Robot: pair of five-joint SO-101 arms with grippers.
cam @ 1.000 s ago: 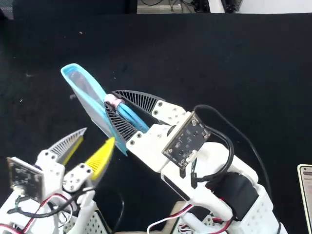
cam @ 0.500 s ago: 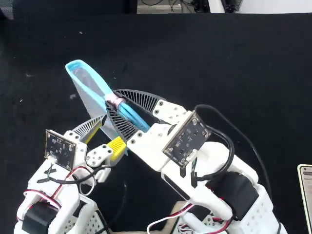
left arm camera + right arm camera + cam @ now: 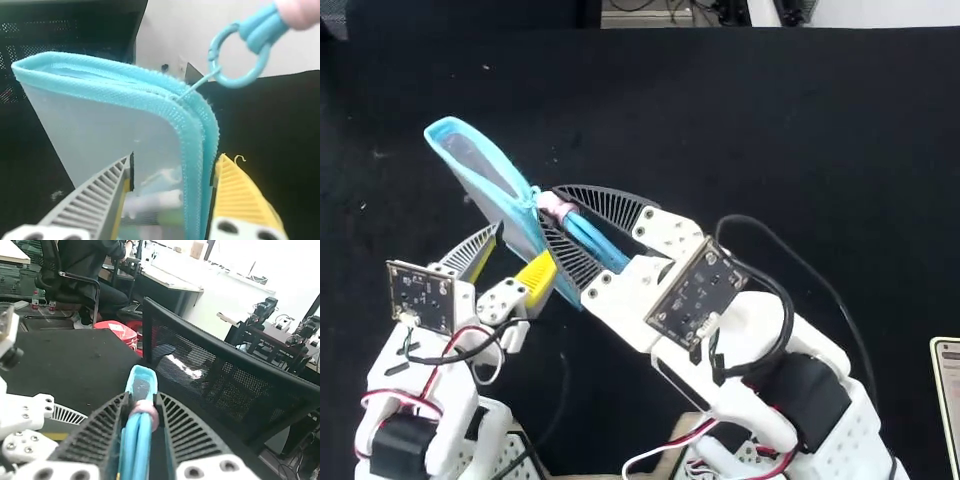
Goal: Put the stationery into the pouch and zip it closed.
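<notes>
Okay, the pouch [image 3: 480, 170] is up off the table [image 3: 770, 120], held by your right arm; your left gripper [image 3: 525, 243] is still part open around the end nearest the bases, one finger on each side, with stationery [image 3: 155, 195] dimly visible through the wall; your right gripper [image 3: 546, 203] is pinched shut on the pull cord [image 3: 137, 435] by the pink bead [image 3: 145, 412]; close the left gripper firmly and draw the cord straight along the zip line, or the pouch will likely twist; can't tell how far the zip has run; there's open tabletop beyond and to the right, but the arm bases crowd the near edge.

Pouch [image 3: 480, 172] in right pincer [image 3: 549, 207]
</notes>
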